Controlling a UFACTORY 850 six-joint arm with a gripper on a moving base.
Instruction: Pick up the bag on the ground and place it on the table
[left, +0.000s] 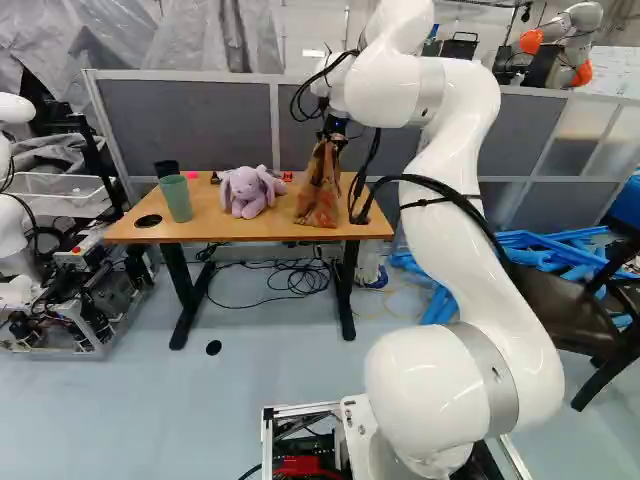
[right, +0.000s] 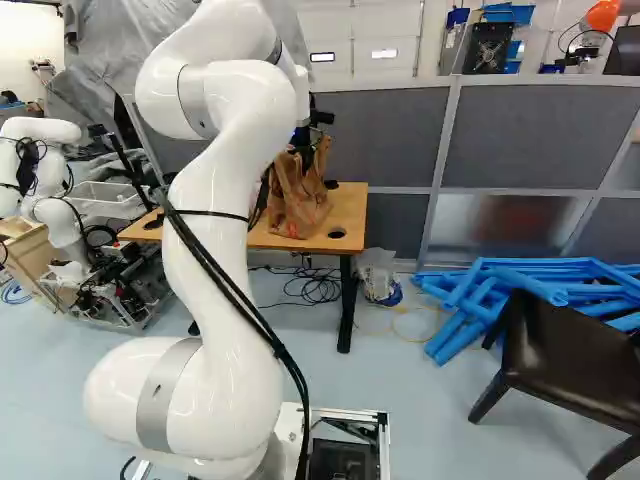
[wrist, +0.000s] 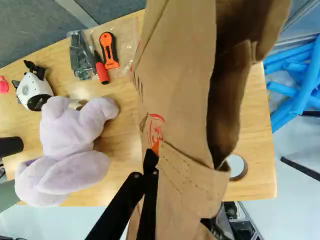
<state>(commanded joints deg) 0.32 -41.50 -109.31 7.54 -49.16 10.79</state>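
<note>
Bag (left: 318, 195): brown paper, creased, in the gripper (wrist: 158, 152) above the right-hand part of the table (left: 250, 230), base end down; whether its base bears on the wood, cannot tell. Clock set about the bag, 12 pointing away from the base. Jaws: narrow, pinching paper near the mouth beside a stitched-looking band; the finger towards 3 is mostly hidden by the fold, so the grip is judged from how the paper is drawn in. Expected handling: light, limp in the walls, stiffer along creases; contents not visible, weight unconfirmed. Paper should not be slick, but could tear or crumple under a hard pull. Best hold: the doubled rim or band, both fingers across the layers; avoid a single thin wall. Edges: table's near edge at 6, side edge at 3, both fairly near; round hole (right: 337, 233) at about 4, flat, though a base corner might catch on it. Obstacles: plush rabbit (left: 247, 190) near at 9, green cup (left: 176, 198) beyond it at 9, small cow-like toy (wrist: 35, 95) at 10, packet of tools (wrist: 82, 55) at 11, partition (left: 200, 120) behind the table at 12. Open room: most on the 6 side, for backing the arm (left: 460, 220) off. Advice: lower straight until the base bears, let the walls settle, then release slowly; a sideways drag could tip it or nudge the rabbit.
</note>
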